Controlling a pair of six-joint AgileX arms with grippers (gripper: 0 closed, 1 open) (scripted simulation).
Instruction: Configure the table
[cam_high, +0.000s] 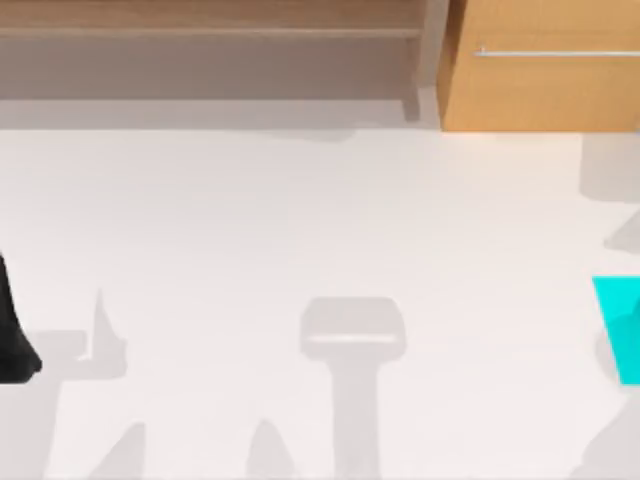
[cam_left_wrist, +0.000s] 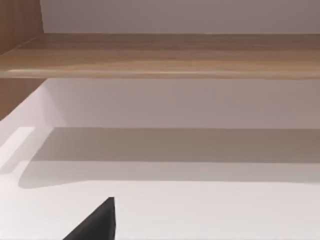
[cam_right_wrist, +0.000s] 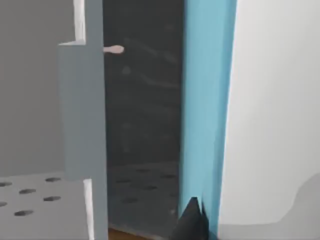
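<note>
Plain white table (cam_high: 300, 220), orange-brown cabinet (cam_high: 540, 90) with silver handle (cam_high: 555, 52), brown wooden shelf (cam_high: 210, 30), cyan object (cam_high: 620, 320)

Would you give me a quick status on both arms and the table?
Left arm at table's left edge. Cyan object at right edge. Shelf and drawer cabinet along the far side.

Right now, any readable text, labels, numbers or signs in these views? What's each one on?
None readable in any view.
White table: plain, no marks.
Wooden shelf: no lettering.
Drawer cabinet with silver bar handle: no label.
Cyan object at the table's right edge: no print visible.
</note>
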